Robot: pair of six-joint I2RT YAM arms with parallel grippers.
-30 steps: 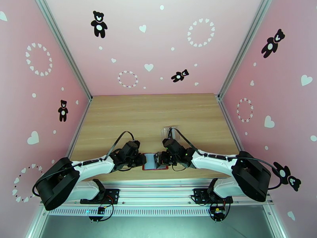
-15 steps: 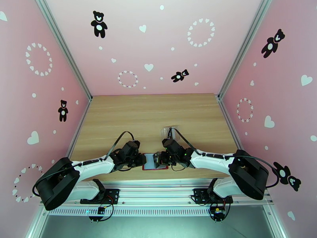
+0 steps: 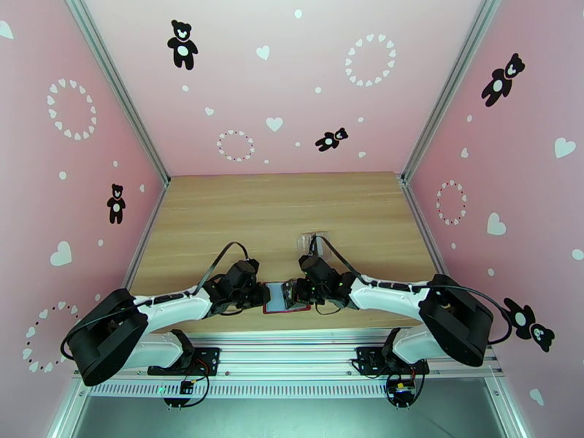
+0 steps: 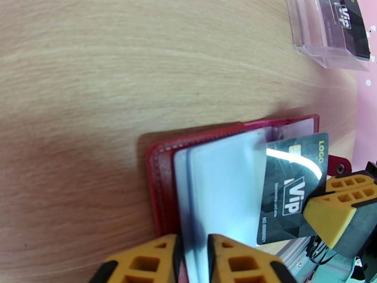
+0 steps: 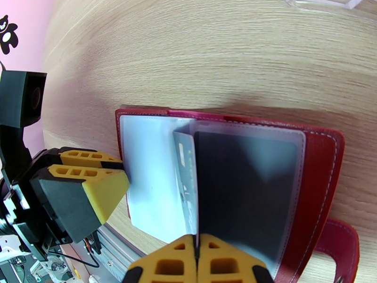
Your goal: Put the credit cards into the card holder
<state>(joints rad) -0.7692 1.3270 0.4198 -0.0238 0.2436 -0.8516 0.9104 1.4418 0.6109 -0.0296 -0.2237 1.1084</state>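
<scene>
One dark card [image 4: 290, 185] is roughly half into the card holder [image 4: 158, 185] (lying open), right gripper [image 5: 196, 241] jaws pinching it, left gripper [image 4: 193, 244] jaws clamping a sleeve [image 4: 221, 185]; beyond the holder, another card [image 4: 351, 20] waits.

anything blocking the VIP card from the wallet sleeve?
Nothing visible. The VIP card, pinched by the right gripper, has its leading edge at the clear sleeve that the left gripper holds on the card holder.

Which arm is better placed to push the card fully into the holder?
Right. The right fingers are shut on the card, already partly tucked into the sleeves; the left fingers just pinch the sleeves' edge, steadying the holder.
</scene>
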